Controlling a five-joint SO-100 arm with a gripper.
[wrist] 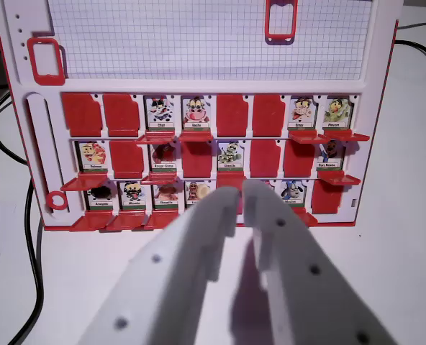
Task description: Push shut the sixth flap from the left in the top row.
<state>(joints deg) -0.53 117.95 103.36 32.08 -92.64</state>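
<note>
A red-and-white flap board [26, 144] stands in front of me with three rows of small flaps. In the top row, the sixth cell from the left [268, 115] shows a flat red face with no picture. Next to it, the fifth cell [232, 115] is red too. The seventh cell [303, 111] shows a character card, with its red flap sticking out below. My gripper [242, 195] fills the bottom centre, its two white fingers close together with nothing between them. It sits low, in front of the bottom row, and hides a cell or two there.
A gridded white panel [198, 39] with two red frames [45, 60] tops the board. A black cable [33, 251] runs down the wrist view's left, and another cable [423, 52] lies at the upper right. The white table [400, 273] spreads around the board.
</note>
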